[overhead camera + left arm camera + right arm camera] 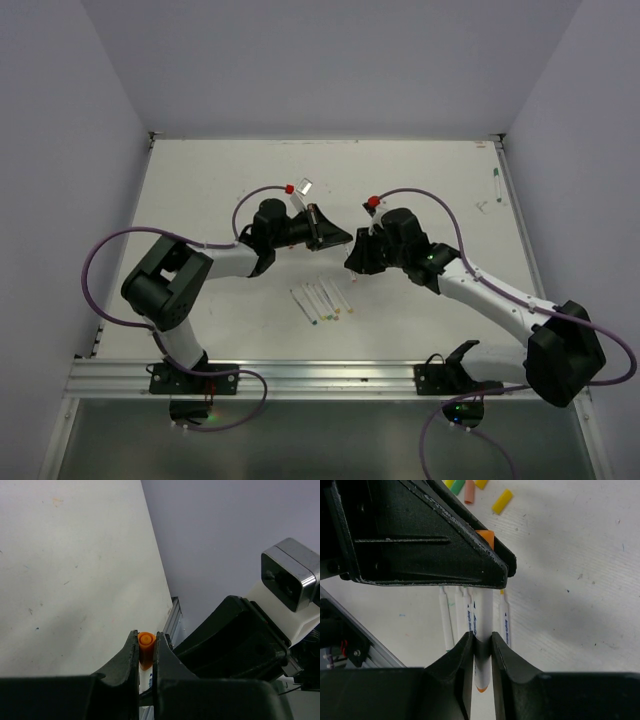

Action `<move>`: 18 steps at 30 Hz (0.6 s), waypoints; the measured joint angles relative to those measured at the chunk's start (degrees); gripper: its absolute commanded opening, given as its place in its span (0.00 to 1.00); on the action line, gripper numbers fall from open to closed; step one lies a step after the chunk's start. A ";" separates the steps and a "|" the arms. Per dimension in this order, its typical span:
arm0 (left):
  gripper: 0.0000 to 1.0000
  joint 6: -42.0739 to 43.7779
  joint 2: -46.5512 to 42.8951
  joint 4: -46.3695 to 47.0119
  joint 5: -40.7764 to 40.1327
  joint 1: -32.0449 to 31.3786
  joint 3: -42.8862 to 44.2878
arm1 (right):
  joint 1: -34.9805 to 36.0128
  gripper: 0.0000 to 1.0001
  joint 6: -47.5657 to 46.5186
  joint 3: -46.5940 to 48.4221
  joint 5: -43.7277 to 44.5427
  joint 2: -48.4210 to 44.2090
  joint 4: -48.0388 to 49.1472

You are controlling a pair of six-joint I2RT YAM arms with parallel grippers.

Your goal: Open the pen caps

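left gripper [145,639] is closed tight on the orange pen cap [145,652], above the table [75,580]. right gripper [481,642] is clamped around the same pen's white barrel [482,610]. other pens [445,617] and loose caps [501,501] lie on the table beneath.

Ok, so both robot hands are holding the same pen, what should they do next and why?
Probably pull the hands gently apart along the pen. The left hand is shut on the orange cap, the right hand on the white barrel, and the cap looks still on, so a straight pull should pop it off.
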 measured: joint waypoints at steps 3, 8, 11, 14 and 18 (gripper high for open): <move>0.00 0.35 0.00 -0.11 -0.09 0.09 -0.07 | 0.09 0.07 -0.11 1.05 -0.20 2.10 0.48; 0.00 0.63 0.00 -0.61 -0.13 0.28 -0.24 | 0.63 0.00 0.11 1.29 -0.13 3.08 0.83; 0.00 2.32 -0.24 -2.47 -0.44 0.28 -0.13 | 2.14 0.00 0.07 1.29 1.70 3.37 0.61; 0.00 6.14 -2.12 -11.13 -2.80 -0.02 1.29 | 5.81 0.00 -0.17 1.29 7.19 3.98 0.00; 0.00 11.41 -4.81 -24.15 -8.57 -1.42 5.14 | 10.86 0.00 -0.70 1.25 16.59 4.28 0.15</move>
